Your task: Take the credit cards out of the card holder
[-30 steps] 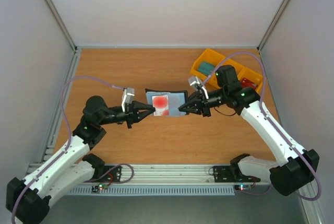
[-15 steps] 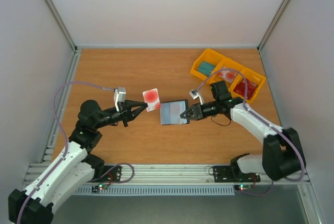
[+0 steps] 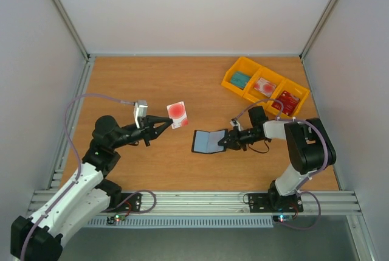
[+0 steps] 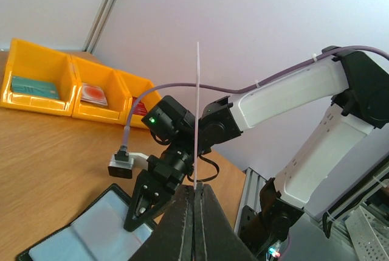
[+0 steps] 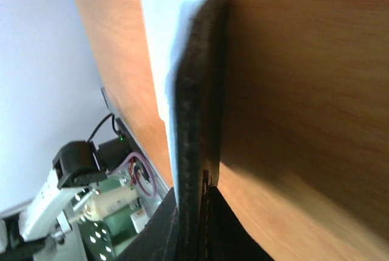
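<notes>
Just left of centre in the overhead frame, the left fingers (image 3: 159,128) pinch one credit card (image 3: 177,113) by its lower edge. It is white with a red disc and is held up off the table (image 3: 140,78). Just right of centre, the right fingers (image 3: 227,140) are clamped narrow on the right edge of the card holder (image 3: 206,142), which is open, pale inside up, low at the wood. Farther back, upper right, sits the yellow tray (image 3: 233,70), with a flat item in each compartment.

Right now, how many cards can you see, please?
4: a red-spotted card in the left jaws; teal card, white-red card, red card, one per yellow tray compartment. More may hide in the card holder.
</notes>
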`<state>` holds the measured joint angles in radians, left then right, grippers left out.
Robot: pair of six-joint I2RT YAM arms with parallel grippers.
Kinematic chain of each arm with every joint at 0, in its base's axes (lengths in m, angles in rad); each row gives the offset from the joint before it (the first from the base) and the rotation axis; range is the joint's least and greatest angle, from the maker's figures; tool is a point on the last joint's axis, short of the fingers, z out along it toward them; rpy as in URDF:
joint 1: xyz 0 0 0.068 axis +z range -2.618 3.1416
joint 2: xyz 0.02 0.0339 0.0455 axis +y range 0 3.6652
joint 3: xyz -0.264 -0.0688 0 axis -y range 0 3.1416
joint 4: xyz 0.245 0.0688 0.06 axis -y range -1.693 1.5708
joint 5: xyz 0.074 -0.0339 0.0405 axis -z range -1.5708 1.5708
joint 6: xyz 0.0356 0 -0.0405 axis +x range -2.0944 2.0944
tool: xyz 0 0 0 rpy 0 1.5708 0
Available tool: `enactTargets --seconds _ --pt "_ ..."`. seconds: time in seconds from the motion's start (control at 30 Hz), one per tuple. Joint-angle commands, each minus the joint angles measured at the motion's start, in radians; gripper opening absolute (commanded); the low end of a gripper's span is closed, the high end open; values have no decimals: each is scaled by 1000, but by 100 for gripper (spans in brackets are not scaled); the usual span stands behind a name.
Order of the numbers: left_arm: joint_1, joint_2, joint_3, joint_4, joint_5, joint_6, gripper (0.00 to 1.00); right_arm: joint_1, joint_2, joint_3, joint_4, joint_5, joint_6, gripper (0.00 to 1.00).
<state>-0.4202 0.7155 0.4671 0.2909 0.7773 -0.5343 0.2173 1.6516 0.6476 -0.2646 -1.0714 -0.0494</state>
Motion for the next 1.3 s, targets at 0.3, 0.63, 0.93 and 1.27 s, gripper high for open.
enactTargets --seconds 0.3,0.63,0.93,1.27 --pt "0 18 -15 94 15 -12 0 -183 -165 -69 -177 218 -10 45" --pt "-25 35 -18 148 60 -14 0 -62 -827 181 -261 558 -386 51" --pt "-48 83 113 139 153 20 0 391 -969 41 375 694 -1425 65" --pt "-49 241 319 10 120 -264 0 451 -720 119 848 815 -1979 68"
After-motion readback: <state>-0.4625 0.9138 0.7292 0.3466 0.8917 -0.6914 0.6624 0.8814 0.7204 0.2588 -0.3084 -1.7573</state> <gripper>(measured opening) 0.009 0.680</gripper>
